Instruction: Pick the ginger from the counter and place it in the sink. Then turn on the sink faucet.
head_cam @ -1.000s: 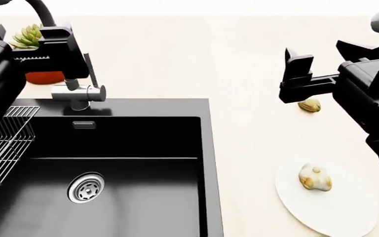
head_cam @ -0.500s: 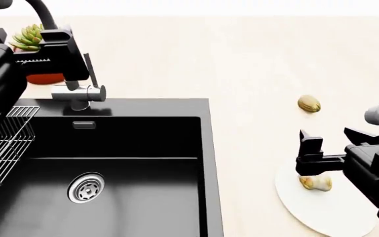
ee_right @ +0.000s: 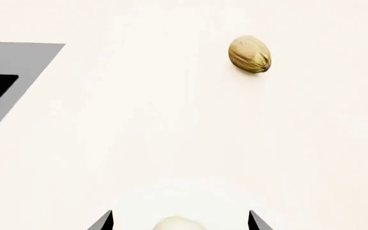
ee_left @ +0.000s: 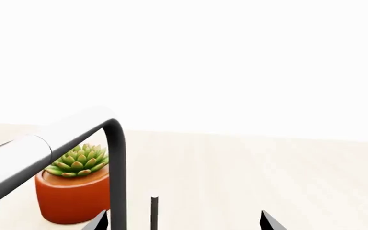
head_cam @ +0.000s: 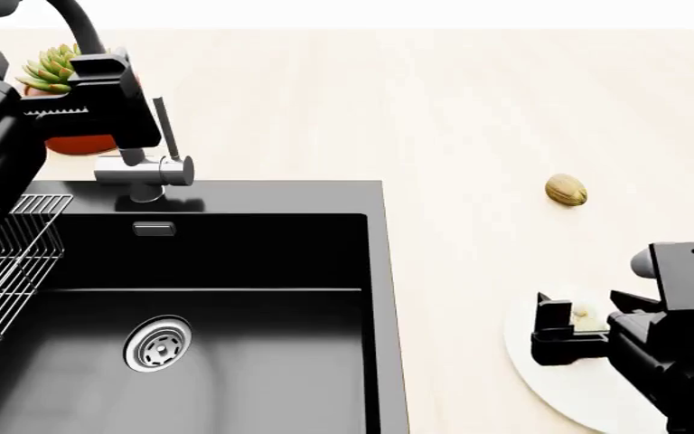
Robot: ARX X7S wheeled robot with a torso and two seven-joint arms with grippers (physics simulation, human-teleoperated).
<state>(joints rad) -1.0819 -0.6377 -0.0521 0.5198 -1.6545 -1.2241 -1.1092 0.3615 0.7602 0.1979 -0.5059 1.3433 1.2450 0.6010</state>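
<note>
Broad pale wood-grain worktop (head_cam: 444, 108) across the whole head view. Large matte black sink (head_cam: 371, 298) sunk in at the left, round steel drain (head_cam: 156, 344) on its floor, wire rack (head_cam: 10, 262) along its left side. Tall dark gooseneck sink faucet (head_cam: 142, 172) at the back rim, thin lever upright. Left gripper (head_cam: 116, 99) raised just beside the faucet's neck; fingers (ee_left: 270, 223) spread, only their tips showing in the left wrist view, with the neck (ee_left: 117, 177) and lever between them. Small succulent in an orange pot (head_cam: 64, 90) behind. White round plate (head_cam: 564, 380) near the right front edge, right gripper (head_cam: 564, 334) low over it; fingers (ee_right: 104, 221) spread wide, flanking the ginger. Ginger (head_cam: 586, 313) on the plate, mostly hidden, a pale lump just between the fingertips, contact unclear. Ridged tan-brown nut (head_cam: 567, 190) farther back on the worktop, well apart.
</note>
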